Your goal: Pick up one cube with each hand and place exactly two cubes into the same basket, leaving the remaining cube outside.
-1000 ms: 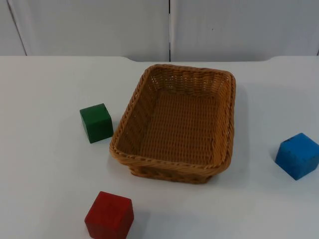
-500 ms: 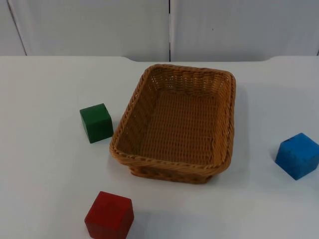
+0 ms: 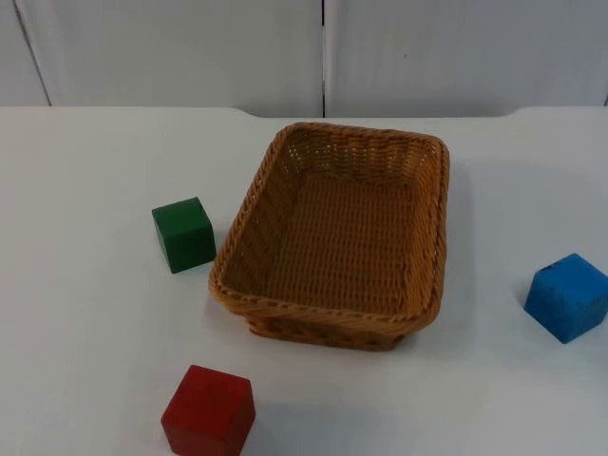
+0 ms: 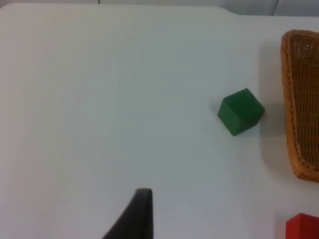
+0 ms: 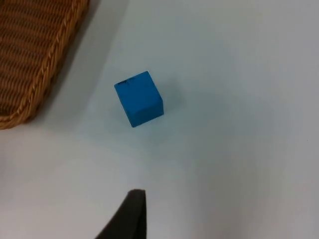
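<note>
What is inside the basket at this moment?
Nothing: the basket shows only its woven floor. The green cube, red cube and blue cube sit outside on the table.

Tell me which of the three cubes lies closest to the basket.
The green cube, just beside the basket at its left wall. The red cube and the blue cube lie clearly farther off.

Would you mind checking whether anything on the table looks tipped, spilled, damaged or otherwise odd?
Nothing stands out. The basket sits upright with nothing inside it, and the green cube, red cube and blue cube each rest flat on the table, apart from it.
</note>
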